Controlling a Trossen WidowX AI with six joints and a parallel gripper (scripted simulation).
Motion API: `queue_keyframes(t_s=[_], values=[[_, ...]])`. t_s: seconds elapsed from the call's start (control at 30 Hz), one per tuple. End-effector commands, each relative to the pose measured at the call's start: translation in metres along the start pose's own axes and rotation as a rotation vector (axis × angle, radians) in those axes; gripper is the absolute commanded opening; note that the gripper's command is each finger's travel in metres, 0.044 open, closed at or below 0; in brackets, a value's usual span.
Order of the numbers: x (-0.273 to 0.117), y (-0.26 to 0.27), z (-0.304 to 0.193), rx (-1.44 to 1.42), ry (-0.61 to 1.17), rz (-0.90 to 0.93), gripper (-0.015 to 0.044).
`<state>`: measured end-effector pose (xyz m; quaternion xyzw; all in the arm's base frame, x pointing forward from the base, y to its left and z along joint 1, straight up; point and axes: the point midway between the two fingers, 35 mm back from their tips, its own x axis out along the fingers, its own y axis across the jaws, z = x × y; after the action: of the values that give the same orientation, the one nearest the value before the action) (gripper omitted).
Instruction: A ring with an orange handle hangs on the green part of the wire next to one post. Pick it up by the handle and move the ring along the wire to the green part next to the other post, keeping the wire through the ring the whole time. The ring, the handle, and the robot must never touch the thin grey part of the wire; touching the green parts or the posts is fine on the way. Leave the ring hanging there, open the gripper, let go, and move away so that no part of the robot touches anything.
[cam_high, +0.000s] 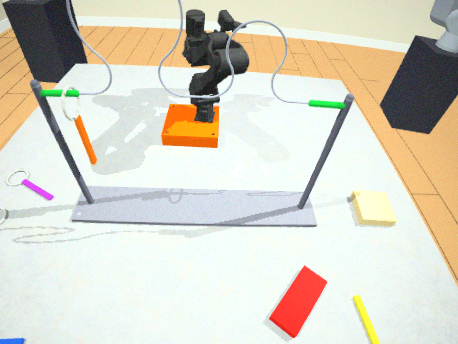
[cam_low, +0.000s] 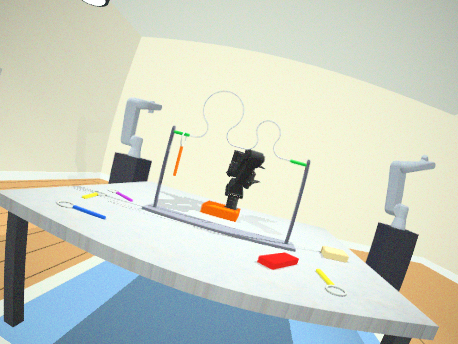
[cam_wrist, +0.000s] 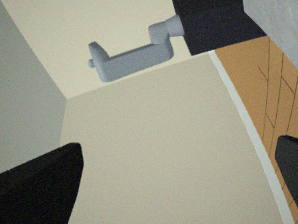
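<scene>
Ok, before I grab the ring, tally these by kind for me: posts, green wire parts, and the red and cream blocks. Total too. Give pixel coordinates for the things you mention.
Posts (cam_high: 63, 145) (cam_high: 325, 152) (cam_low: 164, 167) (cam_low: 297, 205): 2
Green parts (cam_high: 52, 93) (cam_high: 326, 104) (cam_low: 179, 133) (cam_low: 298, 163): 2
Red block (cam_high: 298, 301) (cam_low: 278, 260): 1
Cream block (cam_high: 374, 210) (cam_low: 334, 254): 1
Total: 6

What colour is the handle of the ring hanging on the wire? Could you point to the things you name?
The handle (cam_high: 85, 140) (cam_low: 178, 161) is orange; it shows best in the top view.

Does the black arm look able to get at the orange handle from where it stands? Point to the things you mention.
Probably yes: the tool (cam_wrist: 184, 152) is open and the orange handle (cam_high: 86, 140) (cam_low: 178, 161) hangs freely below its ring, though the nearby post (cam_high: 65, 145) (cam_low: 165, 167) leaves less room.
</scene>
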<state>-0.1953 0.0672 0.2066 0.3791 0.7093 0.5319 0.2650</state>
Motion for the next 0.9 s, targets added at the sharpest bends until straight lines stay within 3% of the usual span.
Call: queue_keyframes(t_s=[0.0,0.27,0.57,0.77,0.87], values=[[-0.001,0.000,-0.002,-0.006,0.012,-0.002,0.0374],[-0.051,-0.022,-0.096,-0.250,0.565,-0.036,0.0164],[-0.172,-0.045,-0.168,-0.476,1.254,0.099,0.0160],[-0.272,-0.053,-0.174,-0.545,1.702,0.297,0.0160],[-0.306,-0.051,-0.165,-0.544,1.827,0.374,0.0160]])
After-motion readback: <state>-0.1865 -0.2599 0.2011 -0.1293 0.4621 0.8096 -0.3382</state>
